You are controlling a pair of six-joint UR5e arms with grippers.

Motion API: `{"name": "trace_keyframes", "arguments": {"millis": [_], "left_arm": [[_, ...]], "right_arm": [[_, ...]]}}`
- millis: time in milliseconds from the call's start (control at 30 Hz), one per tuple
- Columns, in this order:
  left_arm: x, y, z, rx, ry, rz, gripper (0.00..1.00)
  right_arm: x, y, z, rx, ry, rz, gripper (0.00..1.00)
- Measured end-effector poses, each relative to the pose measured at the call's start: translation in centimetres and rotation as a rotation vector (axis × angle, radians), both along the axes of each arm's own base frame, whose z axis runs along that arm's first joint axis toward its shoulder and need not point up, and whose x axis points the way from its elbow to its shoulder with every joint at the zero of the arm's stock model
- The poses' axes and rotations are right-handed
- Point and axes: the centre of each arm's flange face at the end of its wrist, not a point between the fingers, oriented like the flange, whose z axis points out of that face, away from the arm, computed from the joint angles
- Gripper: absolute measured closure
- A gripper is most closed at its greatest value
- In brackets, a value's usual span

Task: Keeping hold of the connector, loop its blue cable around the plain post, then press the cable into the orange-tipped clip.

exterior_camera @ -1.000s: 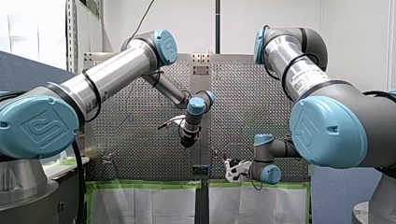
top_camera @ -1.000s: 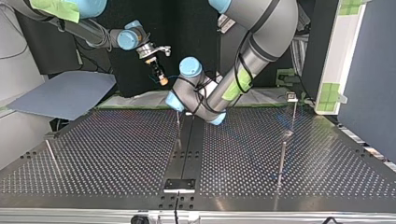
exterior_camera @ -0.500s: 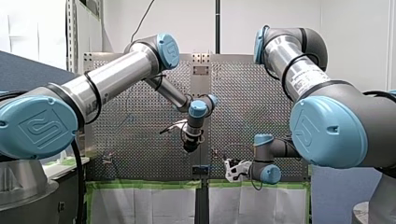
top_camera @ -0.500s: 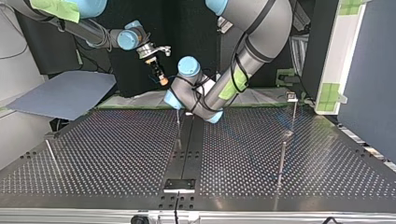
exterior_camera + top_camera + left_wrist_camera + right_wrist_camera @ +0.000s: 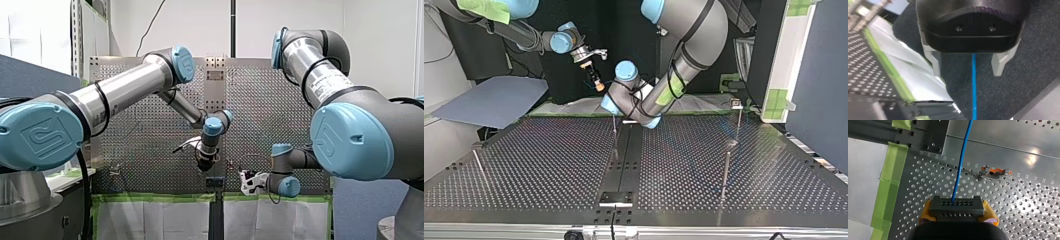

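The right tool (image 5: pixel 958 213) grips the connector (image 5: pixel 957 206) between yellow pads (image 5: pixel 926 213), so the cable (image 5: pixel 962 157) leads straight ahead, passing near the clip (image 5: pixel 994 173) without touching. The left tool (image 5: pixel 968 66) stands wide, cable free between its fingers (image 5: pixel 936 62), probably ready to guide it. The perforated counter (image 5: pixel 1038 202) has green tape (image 5: pixel 889 185) at its edge; grey carpet (image 5: pixel 1038 50) lies beyond.

My left arm (image 5: pixel 125 90) & my right arm (image 5: pixel 320 75) are showing silver tubes, light-blue joint caps, black cables. Left gripper (image 5: pixel 967 72) is wearing a black housing w/ 2 holes just behind pale grey fingers (image 5: pixel 935 62). Right gripper (image 5: pixel 957 210) is showing yellow pads (image 5: pixel 991 213) ahead of its black body.
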Motion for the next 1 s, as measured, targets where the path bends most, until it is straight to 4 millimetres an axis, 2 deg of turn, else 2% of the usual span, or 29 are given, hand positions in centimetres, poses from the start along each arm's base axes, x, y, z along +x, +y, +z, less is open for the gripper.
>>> {"name": "trace_keyframes", "arguments": {"millis": [133,233,567,833,1000], "left_arm": [[0.0,0.3,-3.1,-0.007,0.009,0.014,0.00],[0.3,0.7,-4.1,-0.010,-0.006,0.028,0.00],[1.7,0.9,-5.0,-0.064,-0.083,0.061,0.00],[1.9,2.6,-6.8,-0.084,-0.117,0.111,0.00],[2.0,3.0,-7.2,-0.092,-0.135,0.129,0.00]], "right_arm": [[0.0,0.0,0.0,-0.001,-0.001,0.000,1.00],[0.0,-0.1,0.0,-0.001,-0.001,0.000,1.00],[0.1,0.0,0.0,-0.002,0.000,0.002,1.00],[0.1,0.0,0.0,-0.002,0.000,0.002,1.00],[0.2,0.1,0.0,-0.001,0.002,0.005,1.00]]}}
